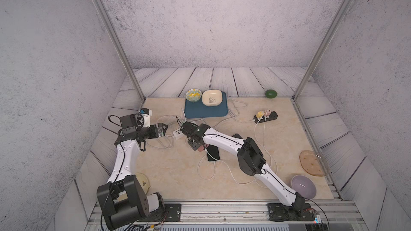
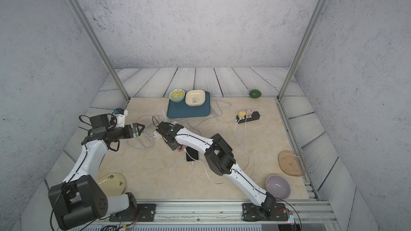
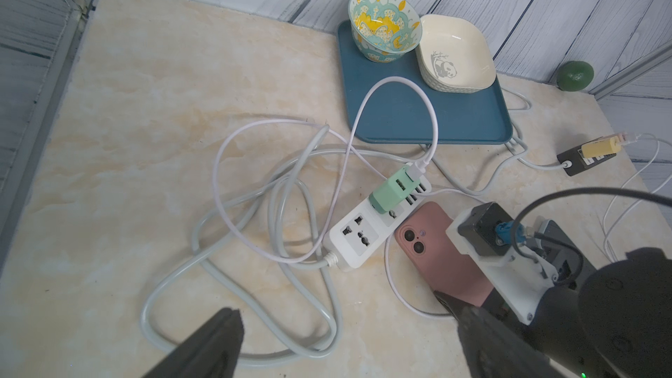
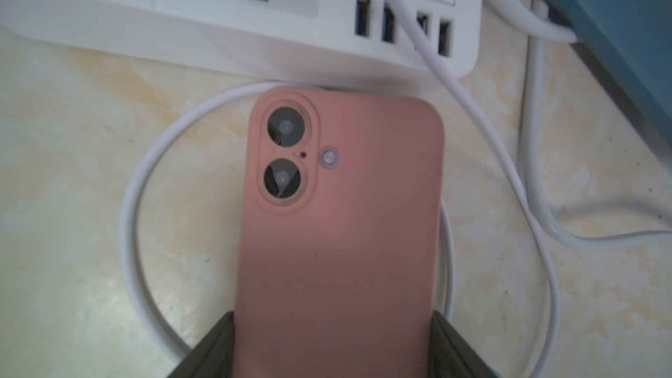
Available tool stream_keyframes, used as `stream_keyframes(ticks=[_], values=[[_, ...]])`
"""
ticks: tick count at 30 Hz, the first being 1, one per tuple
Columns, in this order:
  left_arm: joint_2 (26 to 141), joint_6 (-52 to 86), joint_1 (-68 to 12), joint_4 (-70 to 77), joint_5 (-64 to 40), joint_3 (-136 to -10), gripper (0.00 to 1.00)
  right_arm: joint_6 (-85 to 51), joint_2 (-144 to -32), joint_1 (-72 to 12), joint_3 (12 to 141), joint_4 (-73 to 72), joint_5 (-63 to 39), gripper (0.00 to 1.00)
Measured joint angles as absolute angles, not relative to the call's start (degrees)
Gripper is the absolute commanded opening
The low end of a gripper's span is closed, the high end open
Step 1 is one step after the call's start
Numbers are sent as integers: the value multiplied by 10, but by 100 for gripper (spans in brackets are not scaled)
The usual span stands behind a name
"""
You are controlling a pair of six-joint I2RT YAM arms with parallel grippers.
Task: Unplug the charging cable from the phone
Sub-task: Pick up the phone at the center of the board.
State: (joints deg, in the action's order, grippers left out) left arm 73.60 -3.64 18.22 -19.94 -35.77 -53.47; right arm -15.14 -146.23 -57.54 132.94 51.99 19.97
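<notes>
Beside the power strip (image 3: 363,227), right hand's (image 4: 332,325) clamped on the pink phone (image 4: 342,212), so hold steady while the open left hand (image 3: 336,303) pulls the charging cable (image 4: 128,220) straight.

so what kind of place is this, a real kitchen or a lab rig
Probably a staged robot test cell, not a home: grey speckled backdrop panels on bare aluminium frame posts, arm bases bolted to a metal rail, and a beige marble-look board as tabletop.

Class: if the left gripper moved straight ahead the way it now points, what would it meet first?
Most likely the white power strip, just ahead of the left gripper. If it runs low, the grey cable loops come first. Depth is unclear.
</notes>
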Motion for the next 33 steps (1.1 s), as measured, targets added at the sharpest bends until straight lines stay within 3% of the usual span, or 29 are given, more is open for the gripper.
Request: stream_keyframes(ticks=[12, 22, 33], values=[[735, -39, 182, -200, -367, -535, 99, -149, -1295, -564, 1169, 436, 165, 41], [723, -83, 182, -252, -497, -555, 98, -199, -1098, -478, 912, 214, -62, 43], [711, -229, 182, -406, -732, -623, 98, -266, -1013, -450, 714, -59, -304, 43]])
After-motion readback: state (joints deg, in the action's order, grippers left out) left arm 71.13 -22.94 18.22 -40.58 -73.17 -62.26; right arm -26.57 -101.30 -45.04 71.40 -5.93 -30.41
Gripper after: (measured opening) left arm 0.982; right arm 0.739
